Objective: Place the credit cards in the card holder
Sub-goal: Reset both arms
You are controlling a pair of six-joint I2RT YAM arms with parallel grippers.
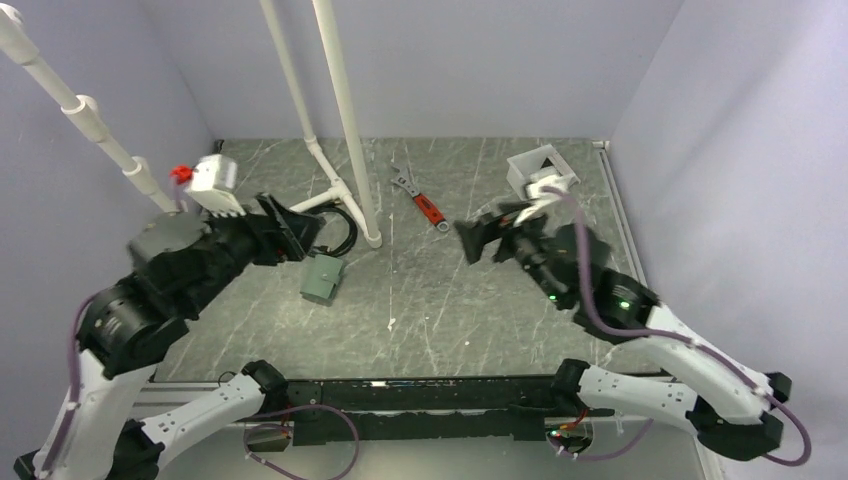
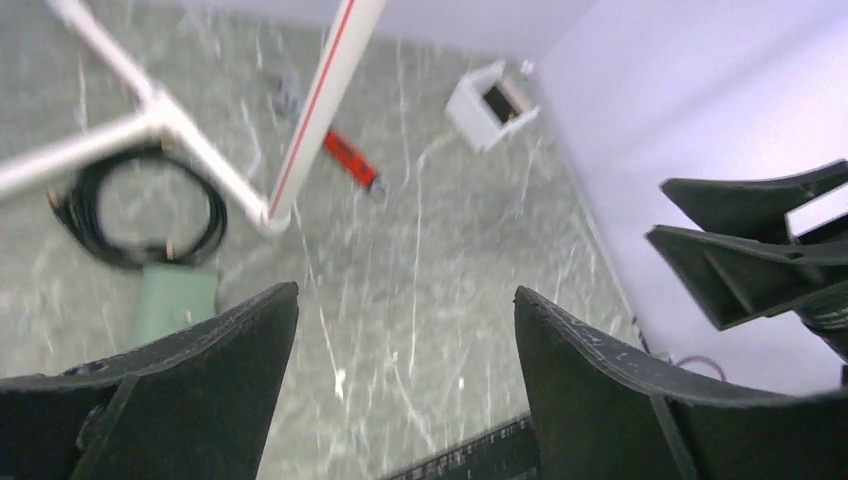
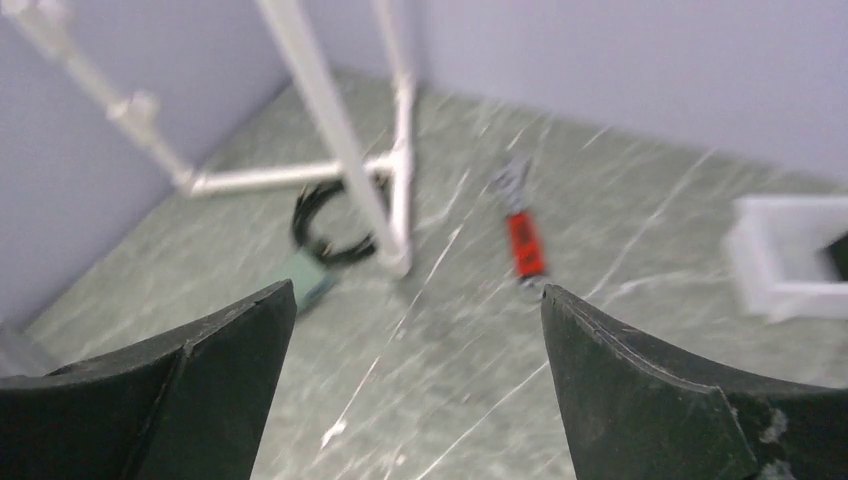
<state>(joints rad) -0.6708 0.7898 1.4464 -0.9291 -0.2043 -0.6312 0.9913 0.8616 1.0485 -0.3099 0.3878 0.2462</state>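
Above the dark marbled table [image 1: 450, 310], my left pincer [image 1: 293, 232] and right pincer [image 1: 475, 240] gape wide and empty, and the flat grey-green folding wallet [image 1: 322, 277] could skid if nudged.

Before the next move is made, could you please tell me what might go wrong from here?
The card holder lies close to the black cable coil and the white pipe foot; a hand reaching for it might snag either. No credit cards show in any view, and the left hand and right hand are both open and empty, so the cards' whereabouts cannot be checked.
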